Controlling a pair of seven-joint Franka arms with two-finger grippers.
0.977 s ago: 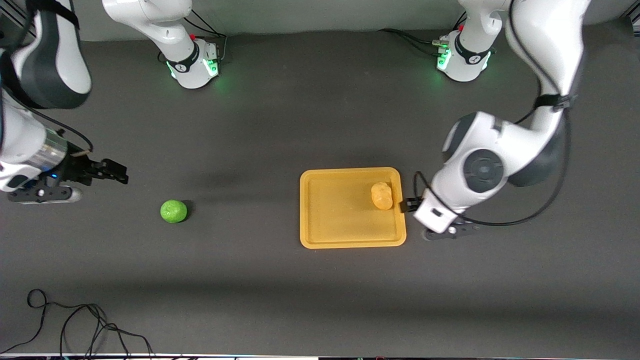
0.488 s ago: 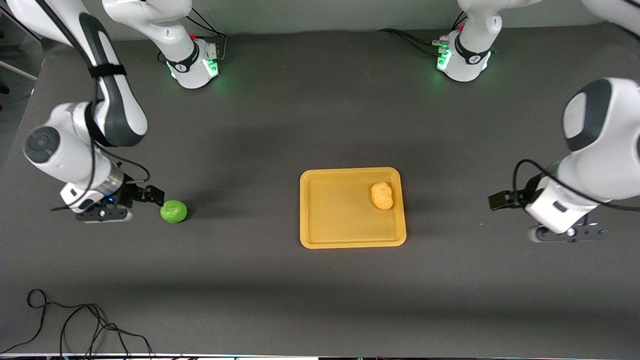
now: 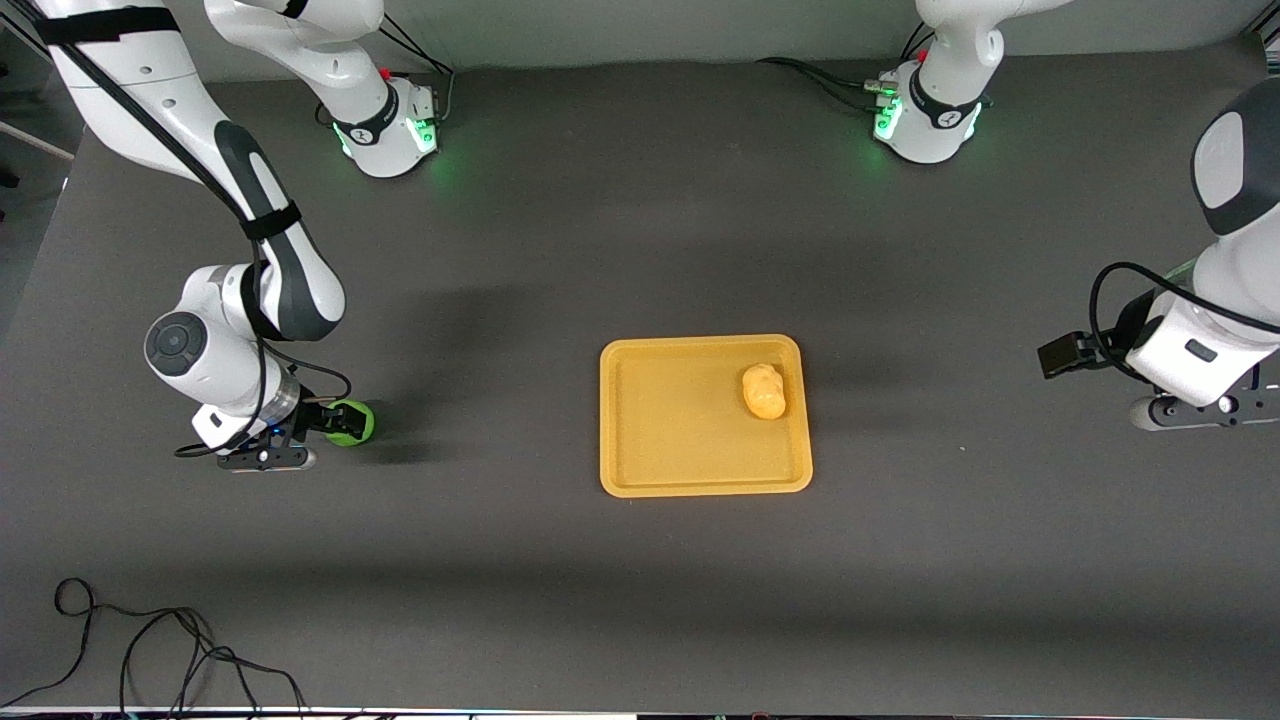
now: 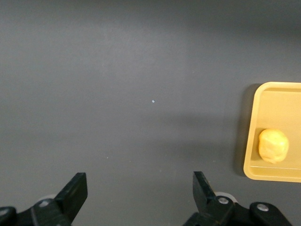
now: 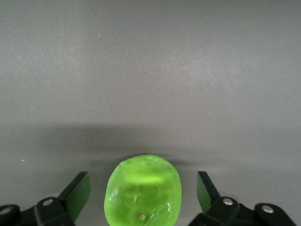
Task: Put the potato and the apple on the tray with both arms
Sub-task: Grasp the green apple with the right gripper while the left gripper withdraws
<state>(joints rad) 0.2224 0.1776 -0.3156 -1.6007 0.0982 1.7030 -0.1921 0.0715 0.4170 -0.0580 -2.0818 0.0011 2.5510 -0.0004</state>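
the potato [image 3: 765,391] already lies in the tray [image 3: 640,470], close to the rim at my left arm's end, so the step in hand is picking up the apple [image 3: 352,423], which sits on the tabletop [image 3: 560,250] well apart from the tray, toward my right arm's end.

to do this well, i judge i should centre the apple between my fingers before closing, since a round, smooth ball will squirt out if one pad meets it first. i would go low enough that the pads meet it at its widest part, close gently, then lift straight up before carrying it across. on the tray i would aim for the bare floor away from the potato, so the apple does not knock it or roll over the low rim.

my right end effector [image 5: 143,197] is down at the apple, fingers spread wide with one on each side. in the right wrist view a clear gap shows on both sides, so it grips nothing yet.

my left end effector [image 4: 139,197] waits over bare tabletop at its own end, well apart from the tray, fingers wide open and empty.
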